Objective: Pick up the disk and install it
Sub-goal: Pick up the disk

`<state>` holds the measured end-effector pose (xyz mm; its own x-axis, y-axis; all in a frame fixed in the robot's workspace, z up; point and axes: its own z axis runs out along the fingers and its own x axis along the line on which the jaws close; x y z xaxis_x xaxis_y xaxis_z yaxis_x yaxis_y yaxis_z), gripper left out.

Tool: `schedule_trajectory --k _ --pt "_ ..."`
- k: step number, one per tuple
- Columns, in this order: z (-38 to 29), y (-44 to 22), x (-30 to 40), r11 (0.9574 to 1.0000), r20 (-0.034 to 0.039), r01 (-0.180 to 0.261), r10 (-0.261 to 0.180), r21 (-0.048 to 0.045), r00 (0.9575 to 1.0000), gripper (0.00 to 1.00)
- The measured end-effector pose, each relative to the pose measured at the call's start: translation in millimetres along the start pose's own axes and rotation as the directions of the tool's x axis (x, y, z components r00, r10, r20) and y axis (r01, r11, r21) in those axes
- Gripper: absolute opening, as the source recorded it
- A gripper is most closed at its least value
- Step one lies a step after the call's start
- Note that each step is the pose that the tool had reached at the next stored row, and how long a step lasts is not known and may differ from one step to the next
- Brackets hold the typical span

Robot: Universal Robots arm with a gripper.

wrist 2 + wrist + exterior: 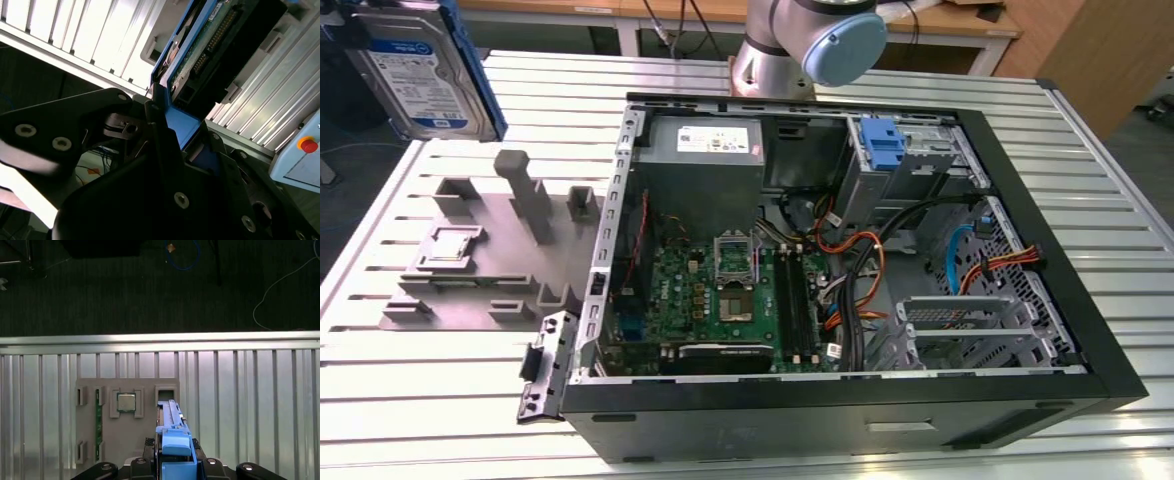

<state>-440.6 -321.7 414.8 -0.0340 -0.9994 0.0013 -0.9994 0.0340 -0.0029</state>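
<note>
The disk (pixel 424 70), silver with a white-and-blue label and a blue bracket, hangs in the air at the exterior view's upper left, above the table's edge and well left of the open computer case (pixel 1067 330). In the first wrist view the disk (pixel 170 422) stands edge-on over the grey fixture, with my gripper (pixel 175 467) shut on its blue bracket. The second wrist view shows the disk's circuit-board side (pixel 210 40), with the gripper (pixel 172 132) clamped on the blue bracket end.
Inside the case are a motherboard (pixel 720 290), a grey power-supply box (pixel 707 145), cables and a drive bay with an upright blue latch (pixel 887 150). A grey fixture (pixel 494 250) on the slatted table holds a processor chip (pixel 126 402) and a green memory stick (pixel 99 417). The arm's base (pixel 807 45) stands behind the case.
</note>
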Motion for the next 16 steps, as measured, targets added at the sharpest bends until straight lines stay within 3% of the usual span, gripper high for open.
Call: schedule_trajectory --k 16 --pt "-11.4 -0.1 0.0 1.0 0.0 0.0 0.0 -0.0001 1.0 0.37"
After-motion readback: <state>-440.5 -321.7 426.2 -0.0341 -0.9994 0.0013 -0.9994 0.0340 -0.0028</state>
